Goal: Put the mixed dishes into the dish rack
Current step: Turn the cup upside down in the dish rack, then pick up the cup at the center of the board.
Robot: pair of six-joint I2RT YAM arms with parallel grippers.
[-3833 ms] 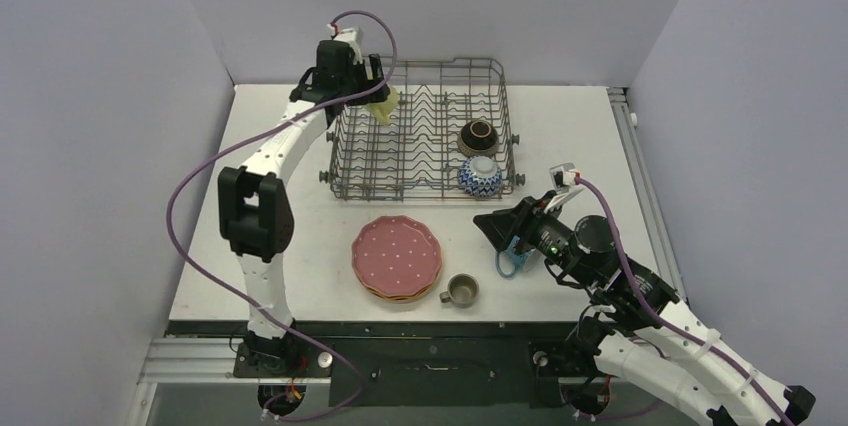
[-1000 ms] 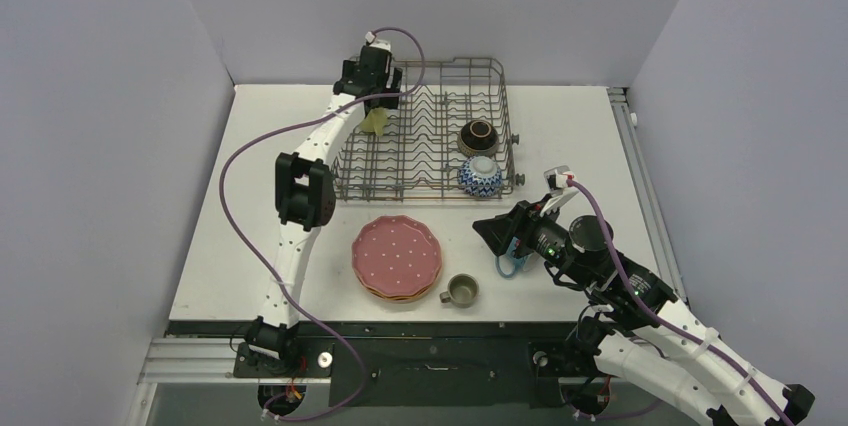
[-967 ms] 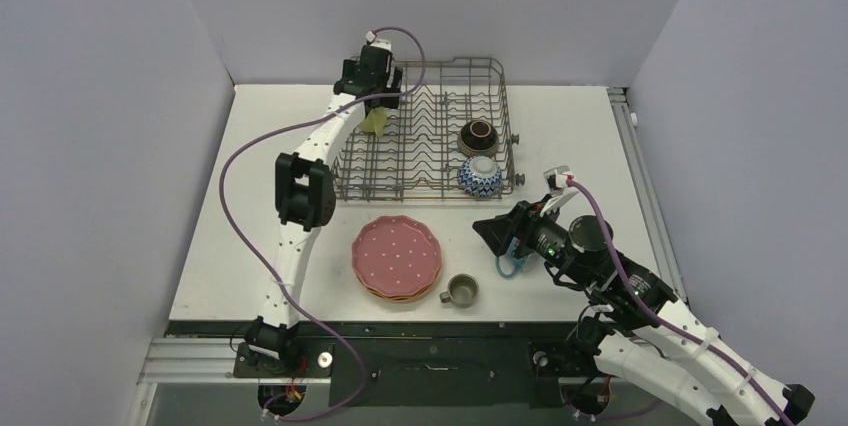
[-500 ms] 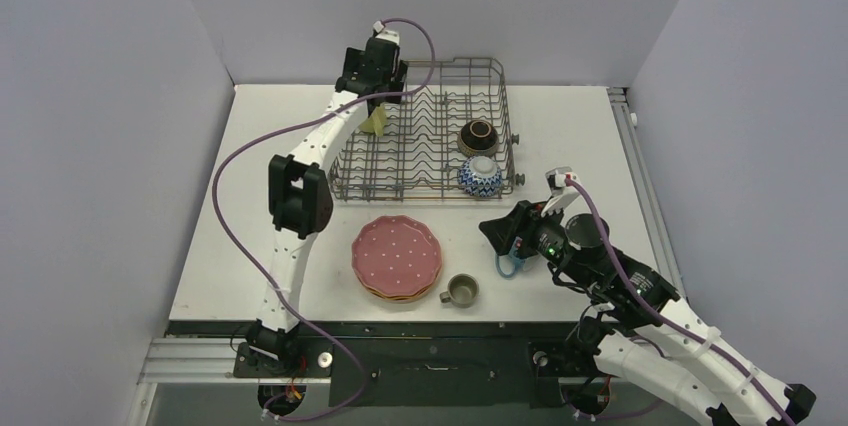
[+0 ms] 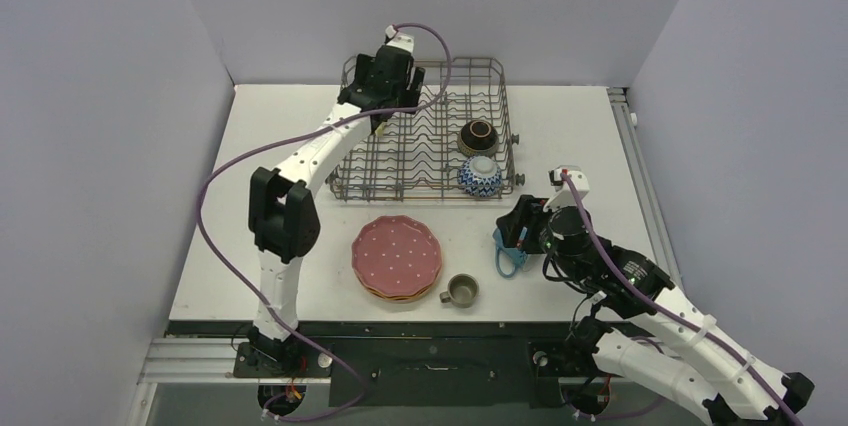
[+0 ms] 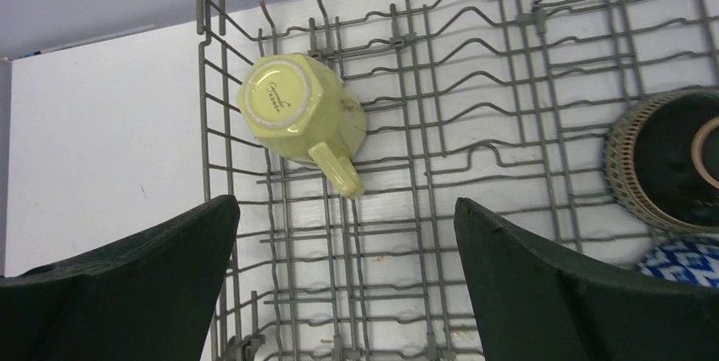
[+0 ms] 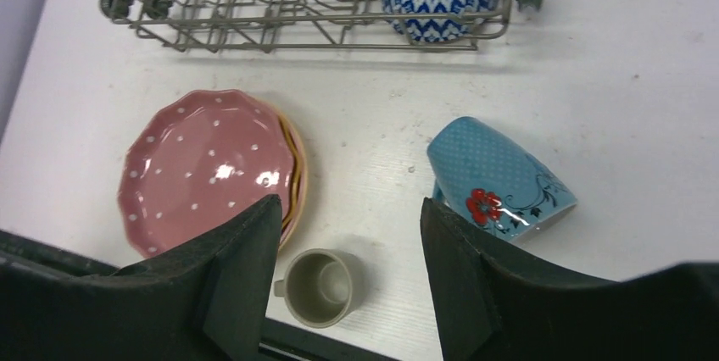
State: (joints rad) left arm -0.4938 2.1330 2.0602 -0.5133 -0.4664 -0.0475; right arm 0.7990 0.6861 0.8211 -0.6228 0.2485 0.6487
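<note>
Left wrist view: yellow mug [image 6: 297, 107] upside down at upper left, inside dish rack [image 6: 203, 81]; left gripper [image 6: 343, 208] spread wide, empty. Right wrist view: right gripper [image 7: 349, 208] half open, apparently empty, blue mug [image 7: 496, 179] on its side just right. Likely next: straddle blue mug, close.

A white table [image 5: 260, 196] fills the middle of the top view. The grey wire dish rack [image 5: 400, 193] stands at its upper centre. Below it sits a stack of scalloped plates [image 5: 397, 253], pink on top. A small grey-olive mug [image 5: 461, 290] stands upright at the stack's lower right. A blue mug [image 7: 500, 176] lies on its side further right.
</note>
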